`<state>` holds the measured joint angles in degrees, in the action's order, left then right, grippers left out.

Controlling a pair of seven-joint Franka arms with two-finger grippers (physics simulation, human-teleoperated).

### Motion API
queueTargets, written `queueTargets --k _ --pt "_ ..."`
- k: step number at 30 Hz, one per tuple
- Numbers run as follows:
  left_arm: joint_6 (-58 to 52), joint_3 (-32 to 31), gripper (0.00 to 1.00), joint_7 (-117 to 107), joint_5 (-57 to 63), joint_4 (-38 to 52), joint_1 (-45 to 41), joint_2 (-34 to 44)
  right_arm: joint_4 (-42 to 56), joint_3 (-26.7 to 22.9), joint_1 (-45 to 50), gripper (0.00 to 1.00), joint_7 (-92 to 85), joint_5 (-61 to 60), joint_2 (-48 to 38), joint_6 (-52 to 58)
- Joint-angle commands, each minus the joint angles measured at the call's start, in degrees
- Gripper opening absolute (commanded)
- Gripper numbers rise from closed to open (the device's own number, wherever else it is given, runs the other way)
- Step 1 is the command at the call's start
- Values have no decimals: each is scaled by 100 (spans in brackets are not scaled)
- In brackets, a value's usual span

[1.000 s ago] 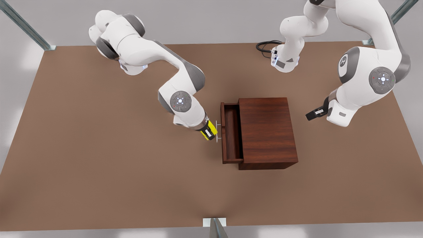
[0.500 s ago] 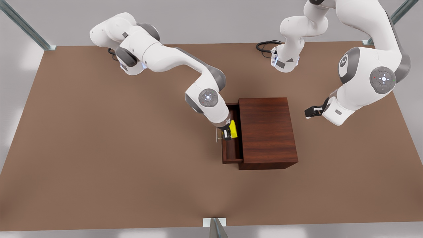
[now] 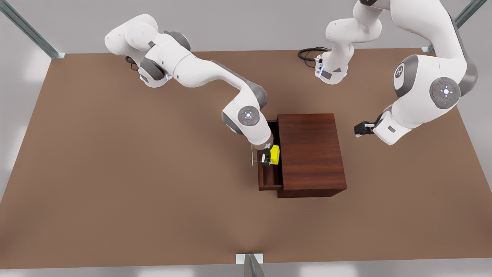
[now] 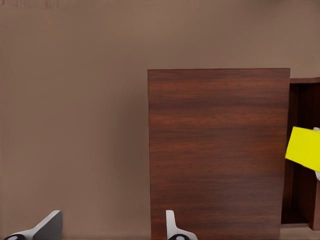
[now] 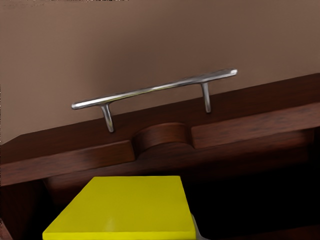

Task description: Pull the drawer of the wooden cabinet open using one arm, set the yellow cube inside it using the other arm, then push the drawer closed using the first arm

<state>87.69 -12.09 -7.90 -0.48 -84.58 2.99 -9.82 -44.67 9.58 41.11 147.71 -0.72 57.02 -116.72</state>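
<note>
Right gripper point(image 3: 268, 157) at mid-frame pinches small bright yellow cube point(image 3: 275, 154) above open dark reddish-brown wooden drawer point(image 3: 270, 177); released off-centre, it could catch the drawer wall. Left gripper point(image 3: 358, 130), fingers spread, waits right of boxy wooden cabinet point(image 3: 311, 154)

Drawer point(image 3: 269, 175) juts out at nine o'clock of the cabinet point(image 3: 310, 154); yellow cube point(image 3: 274, 154) sits over the tray, handle point(image 3: 252, 157) beyond at nine.

Cabinet point(image 3: 311, 154) dark grained wood (matt); handle point(image 5: 155, 90) shiny metal; cube point(image 5: 125, 207) smooth, matt.
</note>
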Motion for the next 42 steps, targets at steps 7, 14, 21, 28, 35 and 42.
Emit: queueTargets --k 7,14,21,28,35,42 --pt "-7 -13 100 395 4 3 0 6 2 -35 11 100 1164 -16 -33 96" --pt "-42 -21 100 228 4 3 -88 6 -7 430 -779 100 153 -34 -710 1555" --pt "-174 -39 0 -4244 -462 55 -1045 -161 -24 800 -2818 100 -3361 -7 -1255 3734" --pt "898 -30 0 -10026 -435 407 -2900 -907 -4126 142 -4761 100 -11726 529 -3714 2067" --pt "2911 -4 0 -14362 927 1154 -4219 -2393 -4403 36 -5078 100 -14269 511 -4561 2311" --pt "3052 110 0 -14810 1191 1154 -4377 -2920 -3671 -114 -5025 100 -13884 371 -3962 2426"
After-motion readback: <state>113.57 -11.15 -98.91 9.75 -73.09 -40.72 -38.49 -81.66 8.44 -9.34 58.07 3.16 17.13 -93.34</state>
